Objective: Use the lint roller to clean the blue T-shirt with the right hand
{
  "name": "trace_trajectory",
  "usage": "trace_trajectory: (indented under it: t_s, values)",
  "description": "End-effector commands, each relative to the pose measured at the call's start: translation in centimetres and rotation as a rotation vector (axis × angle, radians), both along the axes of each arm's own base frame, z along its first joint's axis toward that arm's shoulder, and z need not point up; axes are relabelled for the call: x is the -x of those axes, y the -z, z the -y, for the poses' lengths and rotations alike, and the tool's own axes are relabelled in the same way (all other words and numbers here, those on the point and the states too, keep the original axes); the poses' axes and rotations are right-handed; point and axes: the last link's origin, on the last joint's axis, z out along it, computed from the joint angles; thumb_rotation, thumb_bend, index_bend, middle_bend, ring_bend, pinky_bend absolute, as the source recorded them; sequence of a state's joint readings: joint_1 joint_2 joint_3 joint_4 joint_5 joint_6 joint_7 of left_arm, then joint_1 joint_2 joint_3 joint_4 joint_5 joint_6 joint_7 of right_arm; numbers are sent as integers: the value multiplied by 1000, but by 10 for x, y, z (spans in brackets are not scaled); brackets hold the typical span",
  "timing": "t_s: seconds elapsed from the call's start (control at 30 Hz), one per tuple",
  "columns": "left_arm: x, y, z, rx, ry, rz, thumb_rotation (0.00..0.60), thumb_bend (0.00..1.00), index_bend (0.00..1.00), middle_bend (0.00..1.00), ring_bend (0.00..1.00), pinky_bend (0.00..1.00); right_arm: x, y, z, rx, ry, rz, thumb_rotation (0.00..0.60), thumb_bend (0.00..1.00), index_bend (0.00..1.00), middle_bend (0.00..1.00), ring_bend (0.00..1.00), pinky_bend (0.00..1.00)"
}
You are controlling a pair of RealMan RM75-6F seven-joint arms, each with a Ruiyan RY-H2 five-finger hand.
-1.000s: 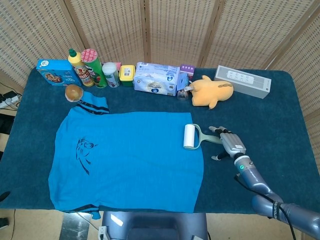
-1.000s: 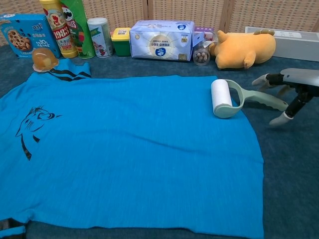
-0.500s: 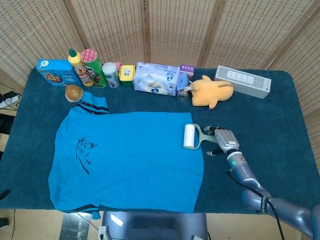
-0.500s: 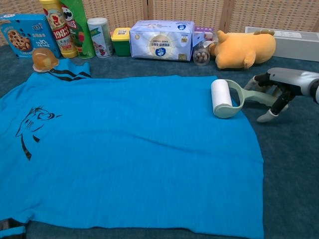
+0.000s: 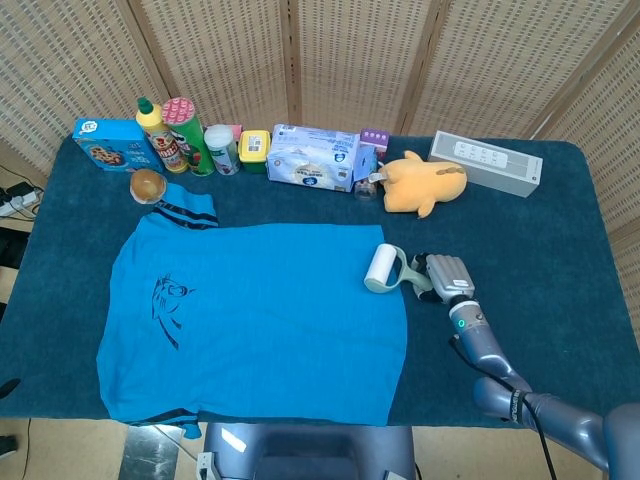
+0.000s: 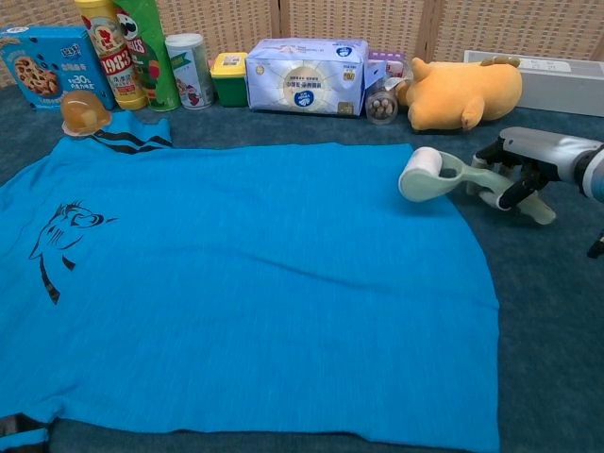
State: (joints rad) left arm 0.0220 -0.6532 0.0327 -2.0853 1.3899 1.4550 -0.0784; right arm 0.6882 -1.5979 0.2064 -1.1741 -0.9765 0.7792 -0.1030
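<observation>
The blue T-shirt lies flat on the dark blue table cover, a small dark print near its left side. The lint roller, a white roll on a pale green frame, sits at the shirt's right edge with its roll tilted. My right hand grips its green handle, fingers curled around it. My left hand does not show in either view.
Along the back edge stand a biscuit box, bottles and cans, a tissue pack, a yellow plush toy and a grey box. A round brown item lies by the shirt's sleeve.
My right hand moved left onto the roller's handle and closed around it. The roller has turned and its roll has tipped from where it lay.
</observation>
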Motion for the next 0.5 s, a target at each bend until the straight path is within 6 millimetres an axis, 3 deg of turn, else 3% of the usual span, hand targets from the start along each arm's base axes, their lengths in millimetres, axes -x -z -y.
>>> trace_trajectory:
  t_s: [0.03,0.13,0.5]
  values:
    - [0,0,0,-2,0,0,600,82,0,0,0,5,0,0,-1,-1,-8,-11,600,860,469,639,483,672]
    - [0,0,1,-2,1,0,600,82,0,0,0,5,-1,0,-1,7,-27,-38,600,997,483,655,529,719]
    - [0,0,2,-1,7,1,600,82,0,0,0,5,0,-1,-8,23,-67,-42,600,1000,567,744,638,946]
